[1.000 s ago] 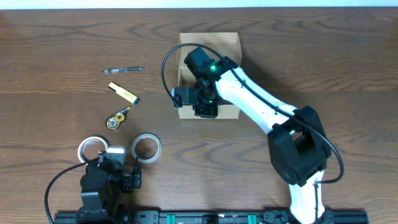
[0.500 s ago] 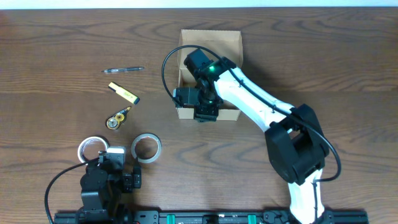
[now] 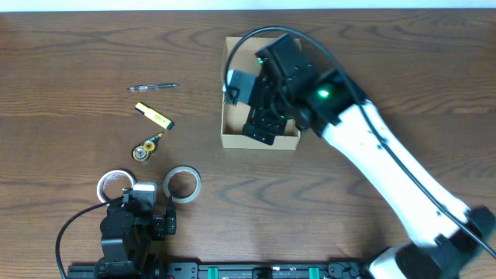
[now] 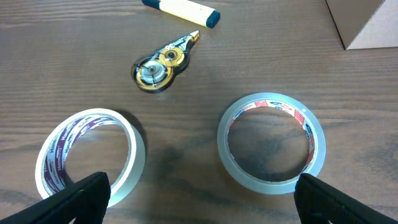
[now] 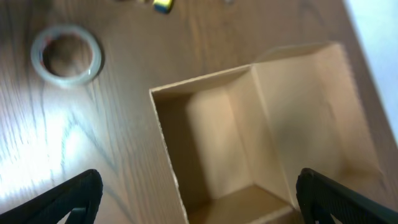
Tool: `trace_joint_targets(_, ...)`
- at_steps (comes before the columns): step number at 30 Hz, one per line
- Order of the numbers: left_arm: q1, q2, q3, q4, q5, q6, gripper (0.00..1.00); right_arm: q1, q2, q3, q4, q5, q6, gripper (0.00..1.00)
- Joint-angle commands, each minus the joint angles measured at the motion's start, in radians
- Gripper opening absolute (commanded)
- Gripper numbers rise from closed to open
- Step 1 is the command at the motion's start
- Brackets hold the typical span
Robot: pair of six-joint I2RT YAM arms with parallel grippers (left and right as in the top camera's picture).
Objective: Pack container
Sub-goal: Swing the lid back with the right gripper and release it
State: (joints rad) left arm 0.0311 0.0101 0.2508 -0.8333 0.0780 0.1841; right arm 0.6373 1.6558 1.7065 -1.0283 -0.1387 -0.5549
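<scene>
**Q:** ok so what's the setup, biggest stuff first?

**A:** Sure. Everything sits on a dark brown wood-grain table (image 3: 70, 46). Next biggest is my right arm, white with black joints, reaching in from the near right. My right hand (image 3: 260, 128) hangs over the light-tan rectangular cardboard box (image 5: 211, 143). The fingers are spread wide, one at each bottom corner of the wrist view. The view between them looks straight down into the open box.

**Q:** and where's the box exactly?

**A:** Far side of the table, about the middle. It's open on top, with the flap laid back on the far side. The wrist view is a bit blurry, but my fingers are above the box and don't touch its walls.

**Q:** left side?

**A:** My left hand (image 4: 200, 193) is low at the near left edge, fingers also wide apart. Just ahead of it lie two tape rolls flat on the table, side by side and not touching. There's a white tape roll with purple print (image 4: 87, 118) on the left and a clear tape roll with red and blue print (image 4: 314, 140) on the right.

**Q:** small bits?

**A:** Beyond the rolls is a round black-and-yellow correction tape dispenser (image 4: 158, 65). Then comes a yellow highlighter with a dark blue cap (image 4: 183, 9). Farthest out is a thin dark pen (image 3: 153, 87). All three are well left of the box.
</scene>
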Motion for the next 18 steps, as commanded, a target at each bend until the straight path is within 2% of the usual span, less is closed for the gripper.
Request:
trace_joint_targets(1, 0.001, -0.006, -0.018, -0.053, -0.007, 0.003, 0.95, 0.004, -0.064, 0.014, -0.002, 0.053, 0.160, 0.99)
trace_joint_targets(9, 0.001, -0.006, -0.018, -0.053, -0.007, 0.003, 0.95, 0.003, -0.132, 0.014, -0.101, 0.116, 0.174, 0.99)
trace_joint_targets(11, 0.001, -0.006, -0.018, -0.053, -0.007, 0.003, 0.95, -0.016, -0.138, 0.014, -0.144, 0.139, 0.220, 0.99)
trace_joint_targets(15, 0.001, -0.006, -0.018, -0.053, -0.007, 0.003, 0.96, -0.127, -0.167, 0.011, -0.158, 0.065, 0.226, 0.99)
trace_joint_targets(18, 0.001, -0.006, -0.018, -0.053, -0.007, 0.003, 0.95, -0.266, -0.201, -0.018, -0.153, -0.054, 0.206, 0.99)
